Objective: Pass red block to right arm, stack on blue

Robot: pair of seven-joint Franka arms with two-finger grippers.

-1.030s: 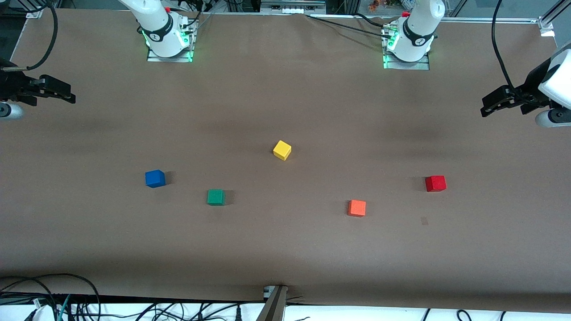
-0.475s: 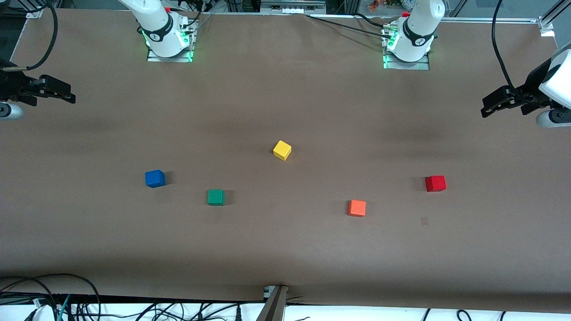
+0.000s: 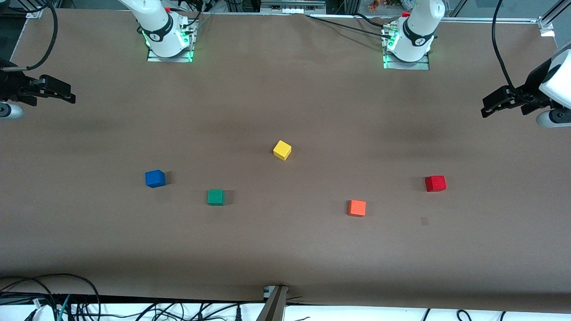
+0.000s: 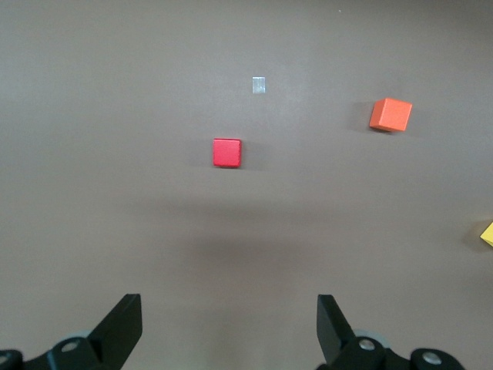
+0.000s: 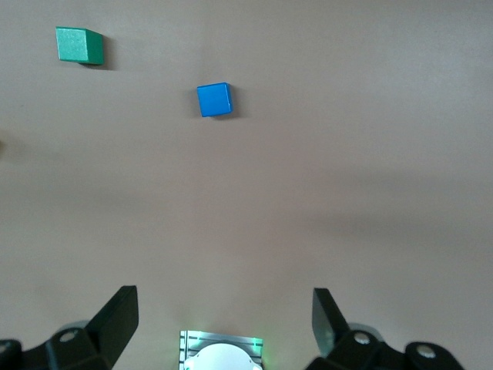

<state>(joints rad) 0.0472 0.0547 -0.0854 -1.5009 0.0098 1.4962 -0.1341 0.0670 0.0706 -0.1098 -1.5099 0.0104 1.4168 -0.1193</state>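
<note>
The brown bench (image 3: 285, 249) is seen filling nearly the whole front view, with both arm bases set along its top edge. The left arm (image 3: 555, 84) is seen at the right edge of the front view, its pincer (image 3: 488, 104) held up over bare bench at that arm's end; in the left wrist view its two black fingers (image 4: 123, 327) are shown spread wide apart with nothing between them. The right arm (image 3: 9, 96) is seen at the left edge of the front view, its pincer (image 3: 67, 96) held over bare bench at its own end; in the right wrist view its fingers (image 5: 119, 316) are likewise shown parted and empty. Five small cubes are laid out singly on the bench, all well apart. The red block (image 3: 435, 183) is found in the right middle of the front view, resting flat on the bench and gripped by nothing; it also appears in the upper middle of the left wrist view (image 4: 226, 153). The blue cube (image 3: 155, 178) is placed in the left middle of the front view, toward the right arm's end. The green cube (image 3: 216, 197) lies lower in the frame beside the blue one, the orange cube (image 3: 357, 208) lower than the red block, and the yellow cube (image 3: 282, 150) near the centre.
</note>
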